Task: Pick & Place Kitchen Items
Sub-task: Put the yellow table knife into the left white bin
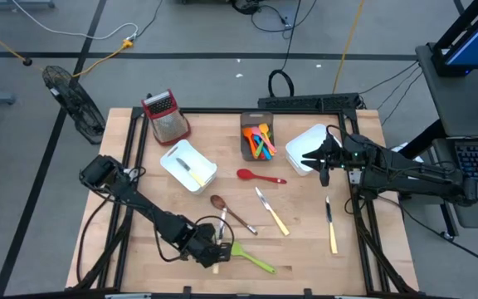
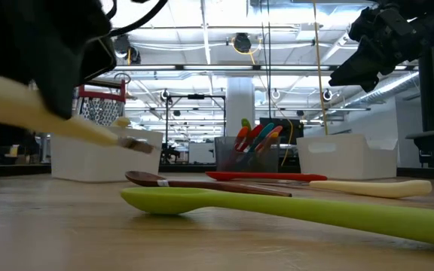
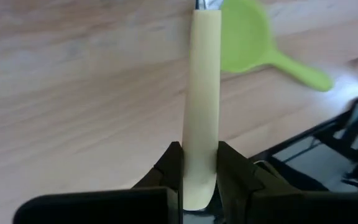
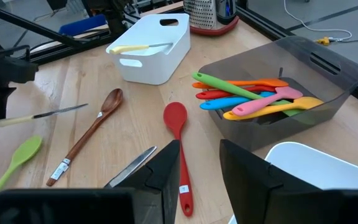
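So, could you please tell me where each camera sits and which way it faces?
High view: overhead, straight down on the table; both arms show.
Low view: table height, level across the green spoon.
Left wrist view: past the left claw, shut on a yellow-handled knife.
Right wrist view: past the open right claw at the grey bin.
Both wrist views share the green spoon.

No readable text, labels or numbers anywhere.

You see a pale yellow knife handle (image 3: 202, 93), a lime green spoon (image 1: 251, 258), a red spoon (image 1: 256, 176) and a brown spoon (image 1: 229, 211) on light wood. The dark grey bin (image 4: 328, 74) holds orange, blue, pink and yellow utensils (image 4: 260, 99).
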